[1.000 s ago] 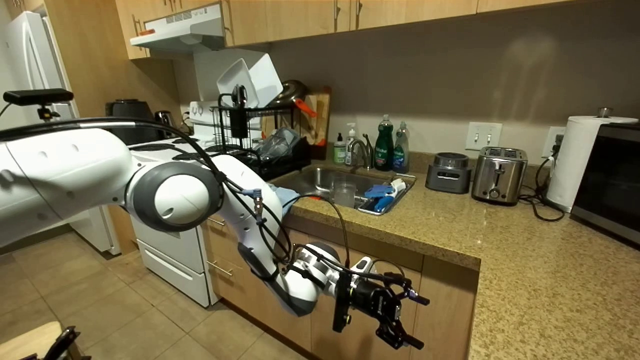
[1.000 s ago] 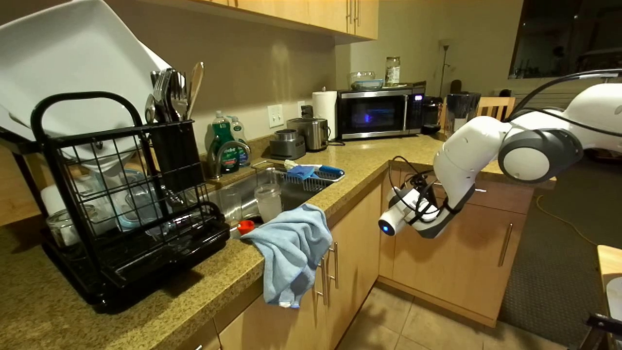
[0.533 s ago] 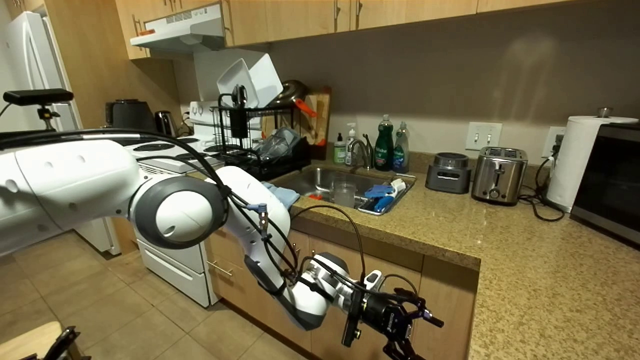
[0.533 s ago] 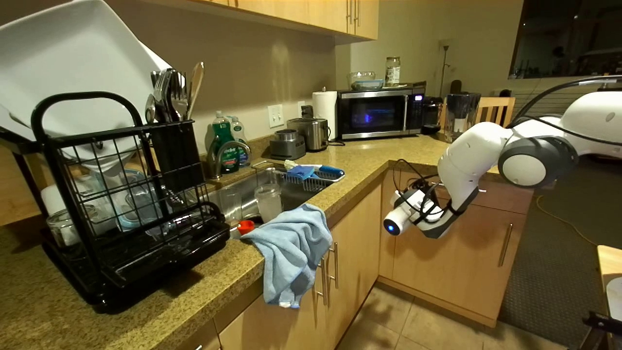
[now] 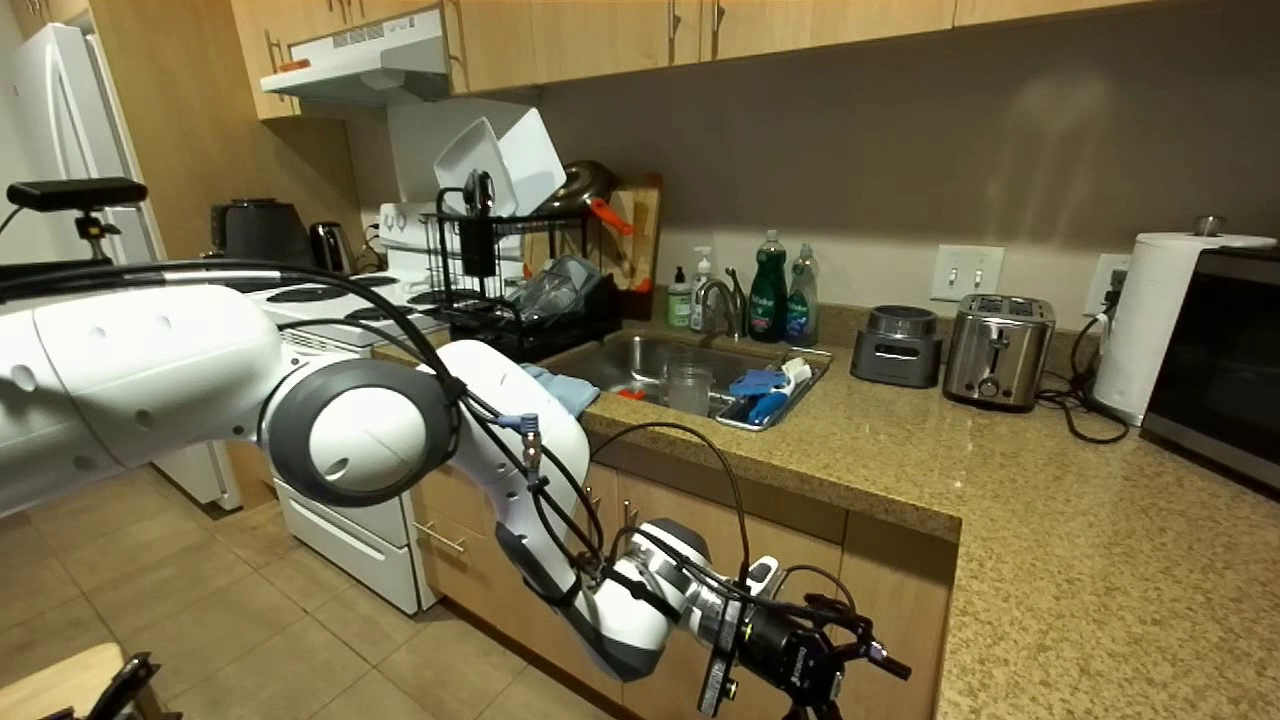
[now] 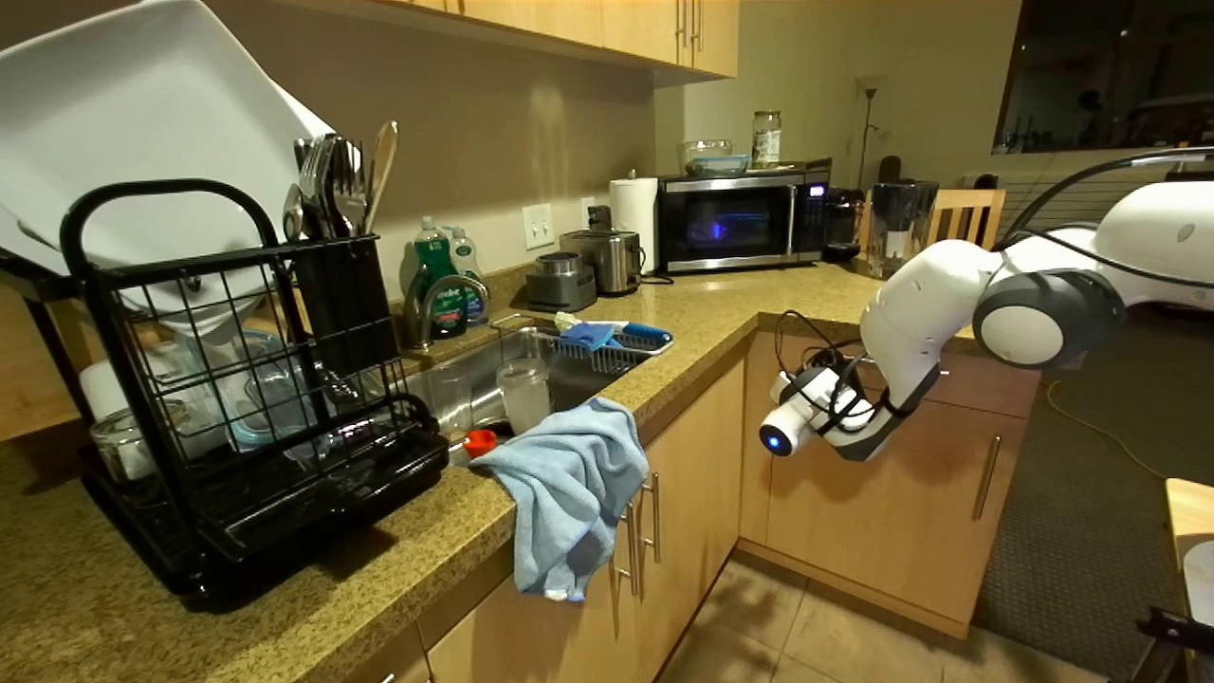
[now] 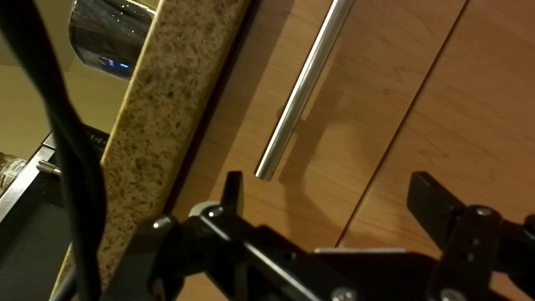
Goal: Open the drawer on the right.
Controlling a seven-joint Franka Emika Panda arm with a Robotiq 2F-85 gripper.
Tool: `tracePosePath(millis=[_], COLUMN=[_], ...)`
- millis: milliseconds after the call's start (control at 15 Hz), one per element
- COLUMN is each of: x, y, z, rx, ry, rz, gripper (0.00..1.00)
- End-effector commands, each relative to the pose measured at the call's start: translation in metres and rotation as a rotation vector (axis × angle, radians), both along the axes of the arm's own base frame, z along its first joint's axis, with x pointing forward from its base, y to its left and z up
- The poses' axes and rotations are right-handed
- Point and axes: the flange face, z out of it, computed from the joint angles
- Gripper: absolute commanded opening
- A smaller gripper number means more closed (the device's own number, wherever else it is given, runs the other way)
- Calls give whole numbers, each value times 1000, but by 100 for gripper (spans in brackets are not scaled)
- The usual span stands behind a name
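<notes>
At the left of an exterior view, a black dish rack (image 6: 303,517) bears white plates (image 6: 142,104) and upright cutlery (image 6: 337,185). Next come a green soap bottle (image 6: 432,254) and the sink (image 6: 579,384), with a light-blue towel (image 6: 579,503) hanging over the edge of the speckled countertop (image 6: 697,304). Farther right stand a steel toaster (image 6: 615,261), a paper towel roll (image 6: 634,218) and a dark microwave (image 6: 730,223). The white arm (image 6: 925,294) bends down in front of the light-wood drawer (image 6: 986,389), which sits under the countertop at the right, closed, its front flush with the cabinet door (image 6: 892,512) beneath.

In the wrist view, again from the left, a black cable (image 7: 83,159) passes before the countertop; then comes the drawer's front with its slim metal handle (image 7: 304,90). The claw (image 7: 326,184) gapes along the lower edge, its fingers (image 7: 235,190) spread wide. One end of the handle appears in the gap, just beside but apart from the fingertip nearer the countertop; whether it reaches between them cannot be told.
</notes>
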Motion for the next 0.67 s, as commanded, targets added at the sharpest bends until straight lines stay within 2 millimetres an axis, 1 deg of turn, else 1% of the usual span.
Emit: tracePosePath(millis=[0,133,333,400,600], x=[-7,-11,-17,-10,-10], y=[-5,-7,-5,-5,-4], z=[-2,-2,4,-6,-6], rx=[7,4,-15,-8,-8], ry=[36,37,24,22,22], rz=[18,9,-18,-10,-9], gripper=[100,100,100,100,100])
